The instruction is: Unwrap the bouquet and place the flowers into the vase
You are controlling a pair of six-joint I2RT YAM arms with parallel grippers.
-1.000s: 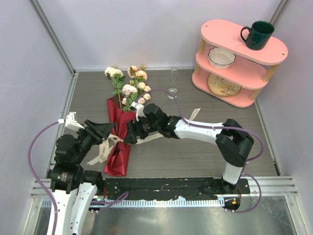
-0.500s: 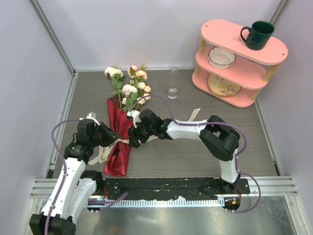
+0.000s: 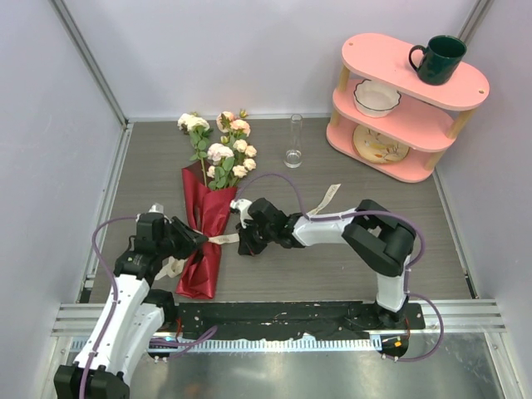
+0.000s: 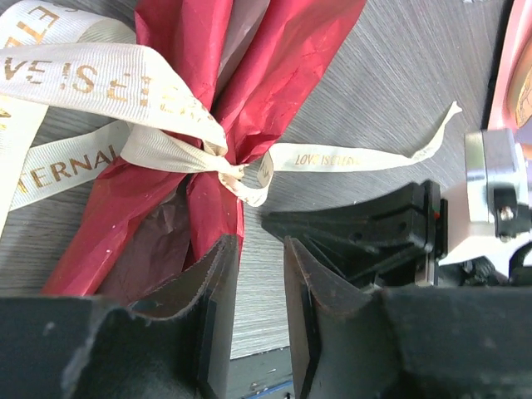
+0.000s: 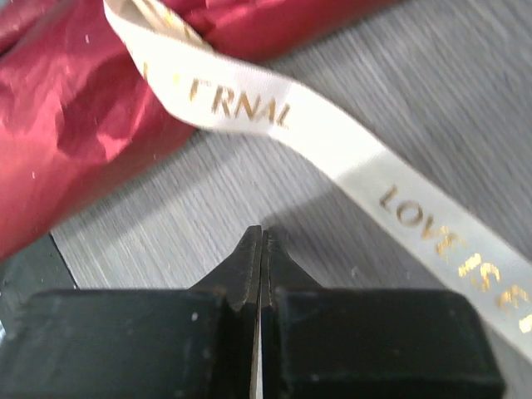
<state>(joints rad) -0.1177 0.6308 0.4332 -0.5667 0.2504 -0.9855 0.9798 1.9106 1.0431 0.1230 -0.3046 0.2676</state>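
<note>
Top view, bouquet: we see the bouquet (image 3: pixel 212 208) lying on the table (image 3: pixel 332 274); its maroon wrap (image 3: pixel 199 268) points toward the arms and the flowers (image 3: pixel 223 152) point away; a beige ribbon (image 3: pixel 223 239) is tied round its waist
Top view, vase: the vase (image 3: pixel 294 141) stands upright just right of the blooms, apart from them; a pink shelf (image 3: pixel 399 125) at far right carries a dark mug (image 3: pixel 438 58) and a white bowl (image 3: pixel 376 97)
Top view, jaws: the left jaws sit against the wrap's left side by the bow; the right jaws lie low just right of the wrap, by a ribbon tail
Left wrist, left jaws: we find them narrowly parted, with bare table showing in the gap; one finger (image 4: pixel 212 283) meets the wrap's edge; the knot (image 4: pixel 226 170) lies beyond the tips, ungripped
Right wrist, right jaws: we see them pressed fully together with nothing between; the ribbon tail (image 5: pixel 332 141) crosses just beyond the tips; whether it touches them we cannot tell
</note>
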